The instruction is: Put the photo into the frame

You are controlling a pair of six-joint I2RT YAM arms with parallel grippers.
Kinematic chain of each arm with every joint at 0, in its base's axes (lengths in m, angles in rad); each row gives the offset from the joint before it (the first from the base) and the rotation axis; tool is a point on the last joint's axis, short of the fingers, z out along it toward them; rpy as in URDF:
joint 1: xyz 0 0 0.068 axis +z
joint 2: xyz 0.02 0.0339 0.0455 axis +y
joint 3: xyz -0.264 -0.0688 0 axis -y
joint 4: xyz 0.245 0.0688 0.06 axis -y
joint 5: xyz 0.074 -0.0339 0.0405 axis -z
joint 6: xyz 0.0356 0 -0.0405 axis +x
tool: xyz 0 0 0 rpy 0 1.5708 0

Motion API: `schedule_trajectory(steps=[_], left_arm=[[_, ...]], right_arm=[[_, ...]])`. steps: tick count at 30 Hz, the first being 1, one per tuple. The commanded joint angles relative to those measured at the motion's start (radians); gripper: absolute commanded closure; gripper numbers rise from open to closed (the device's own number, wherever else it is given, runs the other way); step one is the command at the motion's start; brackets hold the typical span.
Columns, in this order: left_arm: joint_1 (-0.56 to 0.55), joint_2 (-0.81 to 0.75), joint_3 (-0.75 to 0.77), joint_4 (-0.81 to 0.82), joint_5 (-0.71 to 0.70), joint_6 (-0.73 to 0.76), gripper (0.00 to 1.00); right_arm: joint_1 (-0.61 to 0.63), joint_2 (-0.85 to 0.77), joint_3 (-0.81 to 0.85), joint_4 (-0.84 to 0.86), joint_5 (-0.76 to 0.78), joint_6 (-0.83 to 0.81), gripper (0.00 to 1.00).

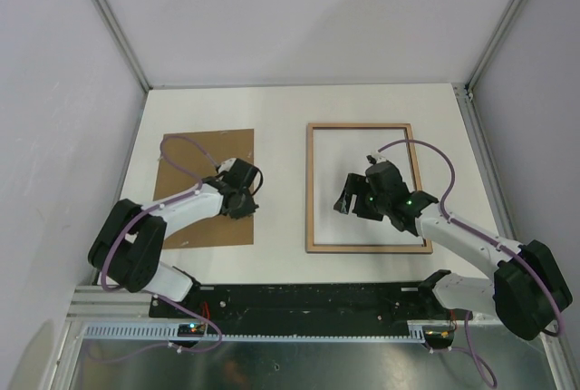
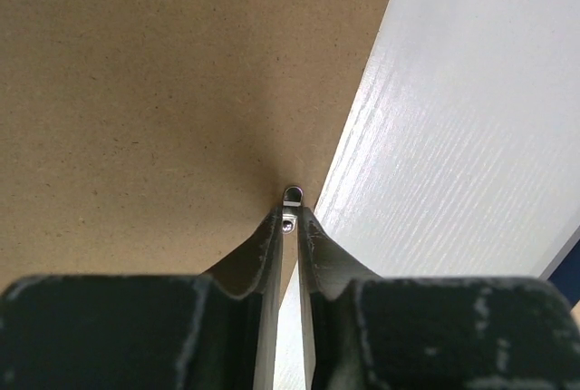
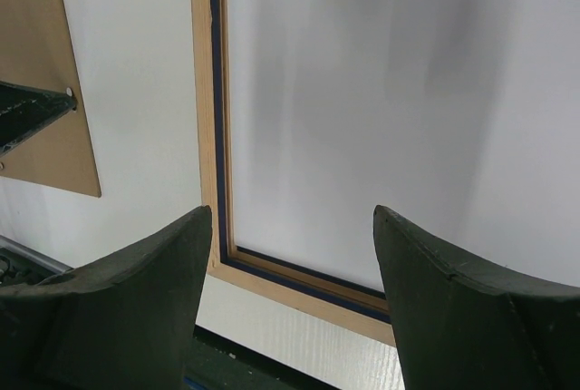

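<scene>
1. The white table (image 1: 272,109) carries everything, and its wood grain shows clearly in both wrist views.
2. On the right half lies the frame (image 1: 311,190), flat with its light wood back up. A navy strip shows along the inner edge in the right wrist view.
3. Inside that opening is a plain white sheet, smoother than the grained table around it. It looks like the photo (image 1: 349,136) lying white back up within the frame, though no printed side shows to confirm it.
4. Over on the left is the brown backing board (image 1: 190,154), flat on the table and well apart from the frame.
5. The right arm (image 1: 462,236) reaches in over the frame's near half. The right jaws hang spread wide above the near-left corner of the frame with nothing between them, and the white sheet shows through the gap.
6. The left arm (image 1: 181,209) bends across the board. The left jaws are down at its right edge, drawn in to a thin slit. The tips sit right where brown board meets white table, but it cannot be told whether they actually pinch that edge.
</scene>
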Motion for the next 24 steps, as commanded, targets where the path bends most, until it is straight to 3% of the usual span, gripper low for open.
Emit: schedule_trajectory(steps=[1,11,24], left_arm=[[-0.014,0.019,-0.005,-0.043,-0.042,0.047,0.83],[-0.037,0.047,0.066,-0.058,-0.1,0.179,0.68],[-0.046,0.102,0.112,-0.07,-0.081,0.25,0.66]], right_arm=[[-0.007,-0.021,-0.003,0.013,0.009,-0.002,0.23],[-0.012,-0.012,-0.002,0.042,-0.01,0.002,0.23],[-0.013,-0.017,-0.002,0.034,-0.008,0.006,0.23]])
